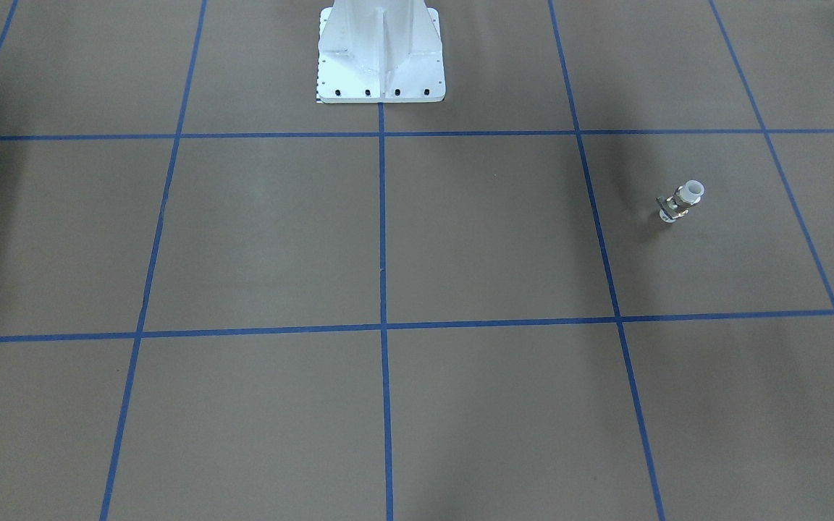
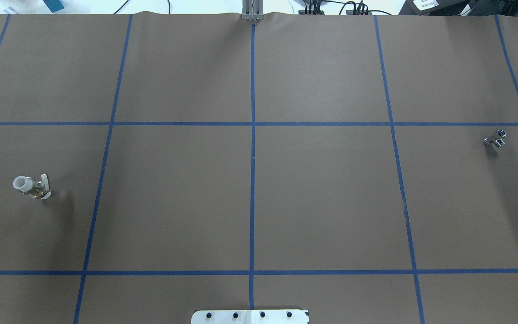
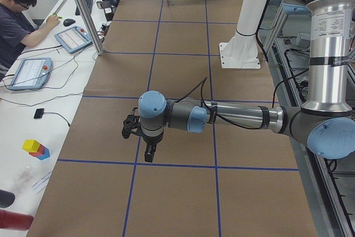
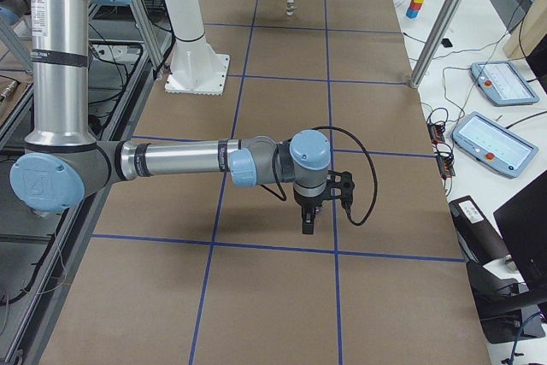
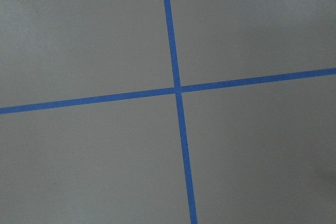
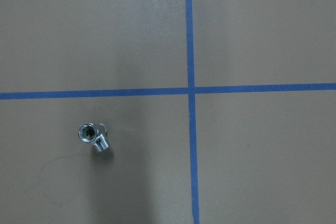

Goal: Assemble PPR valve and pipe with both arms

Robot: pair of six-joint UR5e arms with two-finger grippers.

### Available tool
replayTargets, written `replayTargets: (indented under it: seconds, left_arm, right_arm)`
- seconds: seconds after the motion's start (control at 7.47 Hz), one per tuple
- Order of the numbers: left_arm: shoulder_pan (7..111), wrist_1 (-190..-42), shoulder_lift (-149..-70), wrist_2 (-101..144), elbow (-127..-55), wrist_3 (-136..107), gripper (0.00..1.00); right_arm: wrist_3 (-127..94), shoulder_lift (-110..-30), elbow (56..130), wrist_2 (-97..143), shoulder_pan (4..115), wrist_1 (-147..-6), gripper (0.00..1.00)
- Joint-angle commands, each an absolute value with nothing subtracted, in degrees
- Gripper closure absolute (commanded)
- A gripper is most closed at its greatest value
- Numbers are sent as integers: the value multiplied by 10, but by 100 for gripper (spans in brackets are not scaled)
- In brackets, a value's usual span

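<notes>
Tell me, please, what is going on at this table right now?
Two robot arms should join two small parts, but nothing is picked up yet. The PPR valve rests on the table at the robot's left, the pipe far off at its right. The left arm and the right arm both reach out above the table. The right wrist camera looks down on the pipe; the left one sees only blue tape lines.
</notes>
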State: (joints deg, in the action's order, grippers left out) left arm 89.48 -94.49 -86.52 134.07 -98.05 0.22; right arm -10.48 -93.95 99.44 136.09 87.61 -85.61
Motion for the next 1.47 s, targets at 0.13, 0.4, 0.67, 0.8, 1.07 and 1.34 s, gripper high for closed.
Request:
replayTargets:
  seconds: [0.13,0.4,0.67,0.8,1.07,1.34]
  left_arm:
    - [895,-945,-865,1340,-980,3,0]
    - [896,-944,-860,1339,-979,3,0]
    - [896,-942,-862,1339,-987,2,0]
    - [895,-950,-863,1343,-989,3,0]
    - [885,-955,-876,1374,-993,-1,0]
    - [868,-954,-904,1373,-990,-1,0]
  right_arm:
    - [-99,-944,998,1367,876,-860,0]
    - [-99,-945,997,1367,876,-860,0]
    - [-99,-945,998,1365,876,-858,1]
    - [-99,-945,994,1355,875,-858,0]
    - [-106,-909,996,1356,851,-863,1]
    - [-126,-906,981,1347,798,-845,0]
